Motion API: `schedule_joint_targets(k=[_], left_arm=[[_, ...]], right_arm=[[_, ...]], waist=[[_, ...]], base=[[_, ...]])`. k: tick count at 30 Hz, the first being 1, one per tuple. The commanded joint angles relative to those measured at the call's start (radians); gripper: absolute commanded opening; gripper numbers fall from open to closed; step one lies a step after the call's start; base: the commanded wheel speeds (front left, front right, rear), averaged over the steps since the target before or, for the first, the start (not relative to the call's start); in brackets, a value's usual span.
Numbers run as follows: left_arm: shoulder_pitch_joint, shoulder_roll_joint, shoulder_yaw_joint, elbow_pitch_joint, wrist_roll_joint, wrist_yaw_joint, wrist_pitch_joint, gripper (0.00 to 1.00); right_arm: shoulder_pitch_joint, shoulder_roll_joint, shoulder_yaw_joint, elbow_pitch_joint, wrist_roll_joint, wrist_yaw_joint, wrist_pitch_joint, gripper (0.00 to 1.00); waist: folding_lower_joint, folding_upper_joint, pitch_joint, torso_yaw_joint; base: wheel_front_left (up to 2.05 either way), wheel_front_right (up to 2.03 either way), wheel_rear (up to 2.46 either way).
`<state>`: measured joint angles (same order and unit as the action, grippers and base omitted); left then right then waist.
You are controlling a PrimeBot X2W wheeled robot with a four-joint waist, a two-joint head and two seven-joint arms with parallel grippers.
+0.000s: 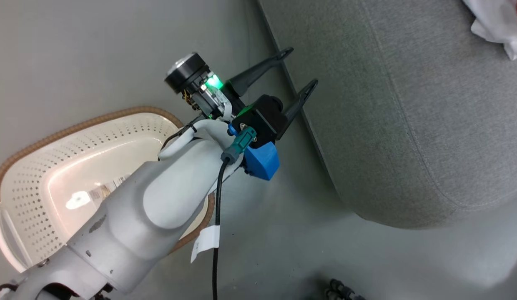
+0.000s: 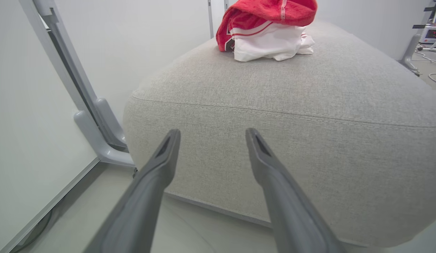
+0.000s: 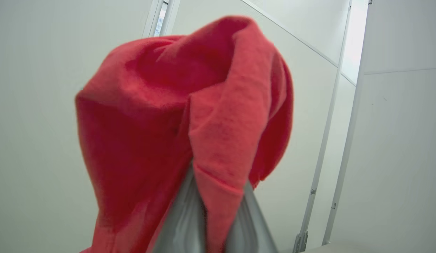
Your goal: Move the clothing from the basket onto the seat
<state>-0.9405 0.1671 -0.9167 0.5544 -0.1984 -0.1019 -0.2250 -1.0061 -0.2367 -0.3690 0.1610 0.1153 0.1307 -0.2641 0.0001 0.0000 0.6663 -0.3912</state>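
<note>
We are clamping the right pincer (image 3: 212, 214) on limp, likely light clothing (image 3: 161, 116) at a bunched fold; left pincer (image 2: 212, 135) gaping apart.

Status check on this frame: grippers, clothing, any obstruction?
Left gripper open, holding nothing, facing the seat. Right gripper shut on a red garment draped over it. Clothing pile on the seat; basket bare where visible. Nothing seen blocking.

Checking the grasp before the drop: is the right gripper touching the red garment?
Touching. The right wrist view shows the red garment pinched between the right gripper's shut fingers and draped over them.
</note>
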Motion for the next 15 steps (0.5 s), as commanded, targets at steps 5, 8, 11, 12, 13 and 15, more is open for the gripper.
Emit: schedule_joint_targets(k=[5, 8, 11, 12, 13, 15], left_arm=[[-0.055, 0.036, -0.002, -0.052, 0.022, 0.005, 0.024, 1.00], [-0.070, 0.049, -0.006, -0.079, 0.030, 0.006, 0.036, 1.00], [-0.079, 0.057, -0.010, -0.099, 0.031, 0.005, 0.042, 1.00], [-0.081, 0.061, -0.012, -0.104, 0.032, 0.006, 0.045, 1.00], [-0.082, 0.064, -0.013, -0.109, 0.032, 0.007, 0.046, 1.00], [-0.084, 0.068, -0.014, -0.121, 0.032, 0.010, 0.051, 1.00]], right_arm=[[-0.093, -0.117, -0.105, 0.030, 0.012, 0.000, -0.001, 0.00], [-0.112, -0.173, -0.153, 0.084, 0.017, 0.000, 0.000, 0.00], [-0.111, -0.207, -0.178, 0.160, 0.000, 0.000, 0.000, 0.00], [-0.103, -0.211, -0.177, 0.180, -0.011, 0.000, -0.001, 0.00], [-0.096, -0.212, -0.176, 0.199, -0.022, 0.000, 0.000, 0.00], [-0.075, -0.200, -0.183, 0.236, -0.044, 0.000, -0.001, 0.00]], waist=[[-0.0001, 0.0000, 0.144, 0.016], [-0.0001, 0.0000, 0.180, 0.022], [-0.0001, 0.0000, 0.205, 0.029], [-0.0001, 0.0000, 0.212, 0.032], [-0.0001, 0.0000, 0.218, 0.034], [-0.0001, 0.0000, 0.229, 0.037]], base=[[0.00, 0.00, 0.00], [0.00, 0.00, 0.00], [0.00, 0.00, 0.00], [0.00, 0.00, 0.00], [0.00, 0.00, 0.00], [0.00, 0.00, 0.00]])
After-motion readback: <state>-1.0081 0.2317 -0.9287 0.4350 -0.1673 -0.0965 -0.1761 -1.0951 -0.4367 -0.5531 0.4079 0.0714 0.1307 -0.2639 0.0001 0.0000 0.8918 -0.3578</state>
